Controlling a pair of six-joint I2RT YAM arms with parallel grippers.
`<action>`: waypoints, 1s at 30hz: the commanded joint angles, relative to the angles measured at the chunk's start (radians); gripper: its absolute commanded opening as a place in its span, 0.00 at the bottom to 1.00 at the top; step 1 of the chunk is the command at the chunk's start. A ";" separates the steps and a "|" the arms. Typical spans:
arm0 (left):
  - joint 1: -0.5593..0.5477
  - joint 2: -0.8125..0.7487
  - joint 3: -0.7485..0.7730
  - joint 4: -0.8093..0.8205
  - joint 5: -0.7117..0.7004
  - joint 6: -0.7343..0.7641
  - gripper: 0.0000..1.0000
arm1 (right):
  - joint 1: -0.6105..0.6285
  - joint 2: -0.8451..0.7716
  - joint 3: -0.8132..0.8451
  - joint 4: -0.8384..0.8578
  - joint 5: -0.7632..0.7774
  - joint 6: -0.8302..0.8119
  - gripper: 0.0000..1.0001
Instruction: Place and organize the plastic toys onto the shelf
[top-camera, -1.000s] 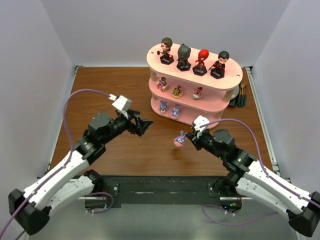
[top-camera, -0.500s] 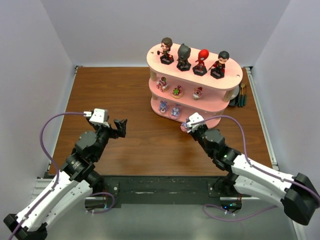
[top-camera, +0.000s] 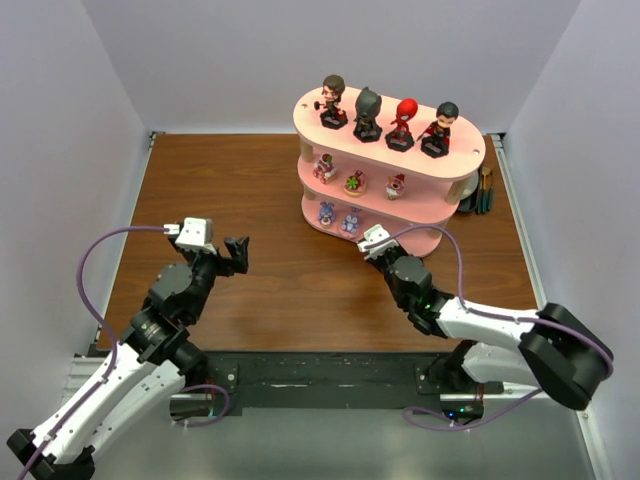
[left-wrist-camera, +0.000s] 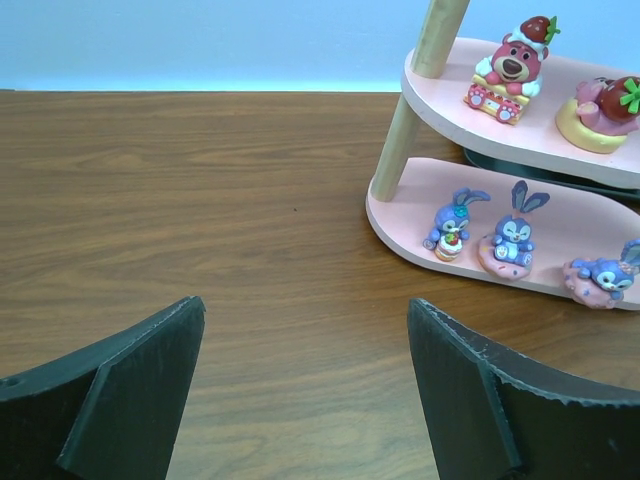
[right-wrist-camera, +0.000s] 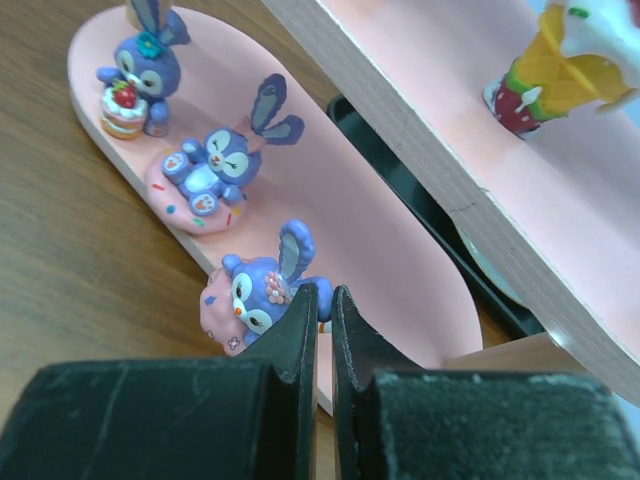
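The shelf (top-camera: 470, 160) stands at the back right. Four big-headed figurines (top-camera: 368, 112) stand on its cream top board and three tiny ones (top-camera: 355, 182) on the middle board. Two purple-blue creatures (right-wrist-camera: 215, 165) sit on the bottom pink board (right-wrist-camera: 330, 190). My right gripper (right-wrist-camera: 324, 295) is shut on the third purple-blue creature (right-wrist-camera: 255, 290), which lies at that board's front edge. In the top view the right gripper (top-camera: 366, 243) reaches the shelf's base. My left gripper (top-camera: 238, 252) is open and empty over bare table left of the shelf; its wrist view shows all three creatures (left-wrist-camera: 512, 238).
Dark pens and tools (top-camera: 484, 190) stand behind the shelf's right end. White walls close in the brown table (top-camera: 220, 180) on the left, back and right. The middle board (right-wrist-camera: 450, 120) overhangs close above my right fingers.
My right gripper carried the purple-blue creature from above the table to the front edge of the bottom board. My left arm pulled back to the left, then stayed still.
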 joint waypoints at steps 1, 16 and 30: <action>0.004 -0.015 -0.004 0.020 -0.020 0.026 0.86 | 0.006 0.072 0.006 0.219 0.061 -0.055 0.00; 0.004 -0.007 -0.006 0.020 0.000 0.028 0.85 | 0.004 0.273 0.025 0.404 0.127 -0.098 0.00; 0.004 -0.010 -0.009 0.023 0.006 0.029 0.84 | -0.013 0.304 0.015 0.471 0.168 -0.159 0.00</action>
